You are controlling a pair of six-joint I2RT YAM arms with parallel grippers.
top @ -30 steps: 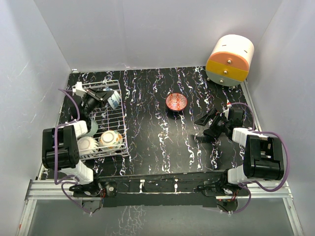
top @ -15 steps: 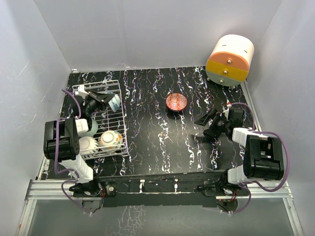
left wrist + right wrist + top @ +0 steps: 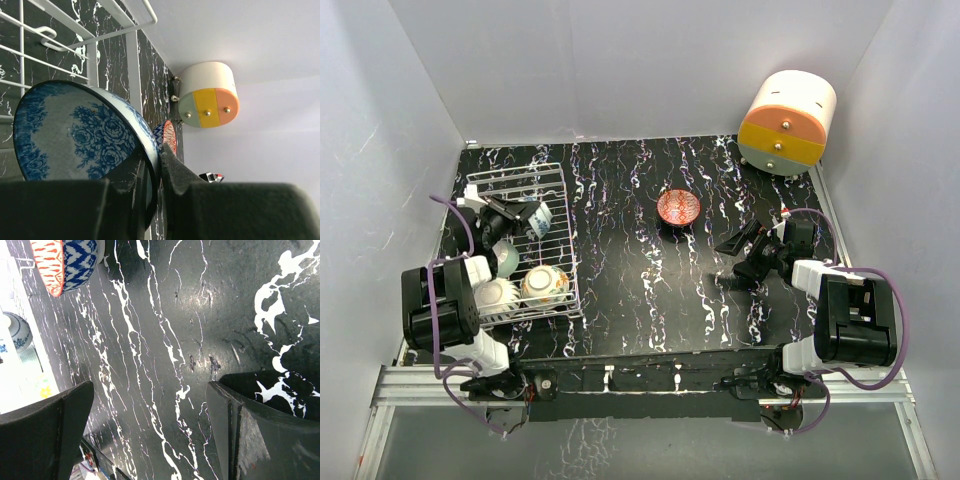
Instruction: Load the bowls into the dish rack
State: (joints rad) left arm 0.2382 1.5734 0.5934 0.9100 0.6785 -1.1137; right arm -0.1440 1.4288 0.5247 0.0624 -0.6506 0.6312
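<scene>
I log left gripper [image 3: 527, 213] jaws pinching rim of blue-patterned bowl [image 3: 75, 132], tilted on edge over dish rack [image 3: 515, 171] far half. Mint-green bowl [image 3: 508, 258], cream bowl [image 3: 497, 295], yellow bowl [image 3: 545, 284] in rack near end. Red-patterned bowl [image 3: 678, 207] upright on table [image 3: 640, 290], mid-field. Right gripper [image 3: 725, 263] jaws spread.

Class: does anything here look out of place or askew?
The red-patterned ceramic bowl sits alone on the black marbled table, outside the white wire dish rack. The blue-patterned bowl stands tilted on edge, its rim pinched in the left gripper.
</scene>
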